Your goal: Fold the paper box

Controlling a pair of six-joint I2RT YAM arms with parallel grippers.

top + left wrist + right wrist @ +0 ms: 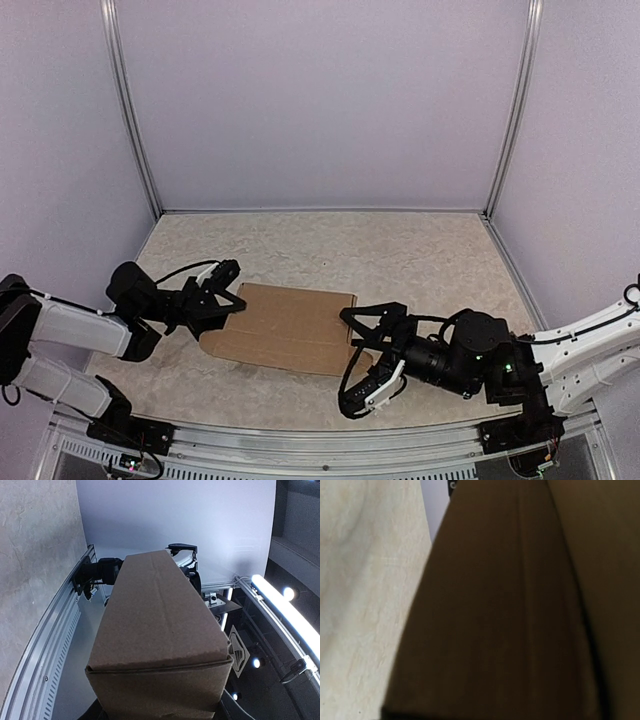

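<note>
The paper box (285, 325) is a closed, slim brown cardboard box held up above the table between my two arms. My left gripper (228, 303) is at its left end and looks shut on that end. In the left wrist view the box (160, 630) fills the middle, seen end-on, and hides my fingers. My right gripper (368, 352) is open, with its jaws spread around the box's right end. In the right wrist view the cardboard (520, 605) covers almost everything and hides the fingers.
The beige marbled table (400, 250) is enclosed by pale walls on three sides. A metal rail (300, 440) runs along the near edge by the arm bases. The table also shows at the left in the left wrist view (35, 555) and the right wrist view (365, 580).
</note>
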